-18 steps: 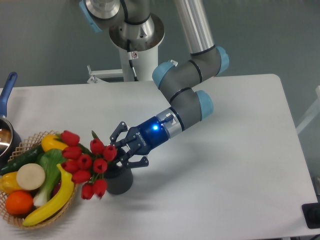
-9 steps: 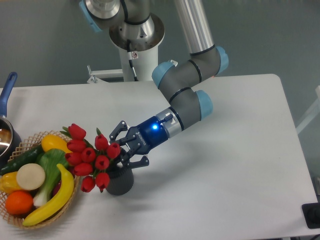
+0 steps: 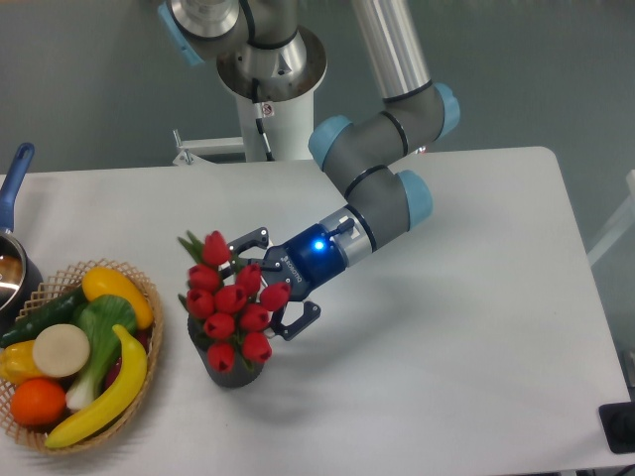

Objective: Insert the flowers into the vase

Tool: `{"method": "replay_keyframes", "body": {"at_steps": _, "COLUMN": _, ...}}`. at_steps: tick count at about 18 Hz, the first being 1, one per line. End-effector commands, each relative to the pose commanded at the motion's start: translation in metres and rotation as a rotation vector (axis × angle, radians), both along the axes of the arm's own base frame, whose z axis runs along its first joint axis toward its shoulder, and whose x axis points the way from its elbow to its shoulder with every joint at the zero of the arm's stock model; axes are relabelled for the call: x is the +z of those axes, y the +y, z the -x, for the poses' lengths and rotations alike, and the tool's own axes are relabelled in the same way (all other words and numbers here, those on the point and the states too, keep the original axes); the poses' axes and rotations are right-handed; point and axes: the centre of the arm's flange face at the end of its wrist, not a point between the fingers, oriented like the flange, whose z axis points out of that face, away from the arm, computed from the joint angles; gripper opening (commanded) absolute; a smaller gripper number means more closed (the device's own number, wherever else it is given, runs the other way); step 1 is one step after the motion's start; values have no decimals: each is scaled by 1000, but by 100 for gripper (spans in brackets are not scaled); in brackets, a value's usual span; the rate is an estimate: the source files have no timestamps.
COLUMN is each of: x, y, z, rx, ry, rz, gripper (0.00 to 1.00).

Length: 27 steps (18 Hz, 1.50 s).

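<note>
Red tulip buds crowd the middle-left of the fixed camera's view: the flowers stand nearly upright over the vase, a dark ribbed cylinder on the white table just right of the wicker basket of fruit and vegetables. Their stems are hidden behind the blooms, so how deep they sit in the mouth cannot be told. The gripper reaches in from the right, its dark fingers spread around the bunch at bud height; whether they pinch the stems or have let go is not visible. The bunch's long axis lines up roughly with the vase's opening, directly below and left of the fingers.
</note>
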Motion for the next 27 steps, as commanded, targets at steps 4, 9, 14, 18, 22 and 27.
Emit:
{"method": "replay_keyframes", "body": {"at_steps": 4, "x": 6, "y": -7, "z": -6, "rx": 2, "ry": 42, "rz": 37, "gripper": 100}}
{"method": "replay_keyframes", "body": {"at_steps": 9, "x": 14, "y": -14, "z": -14, "rx": -2, "ry": 145, "rz": 126, "gripper": 100}}
{"method": "replay_keyframes", "body": {"at_steps": 14, "x": 33, "y": -16, "z": -11, "rx": 2, "ry": 288, "rz": 216, "gripper": 100}}
{"method": "replay_keyframes", "body": {"at_steps": 18, "x": 53, "y": -26, "z": -2, "rx": 33, "ry": 429, "rz": 339, "gripper": 100}}
{"method": "replay_keyframes", "body": {"at_steps": 22, "x": 99, "y": -46, "z": 13, "rx": 111, "ry": 533, "rz": 364, "gripper": 100}}
{"method": "replay_keyframes", "body": {"at_steps": 27, "x": 156, "y": -81, "z": 36, "rx": 266, "ry": 785, "rz": 670, "gripper": 100}}
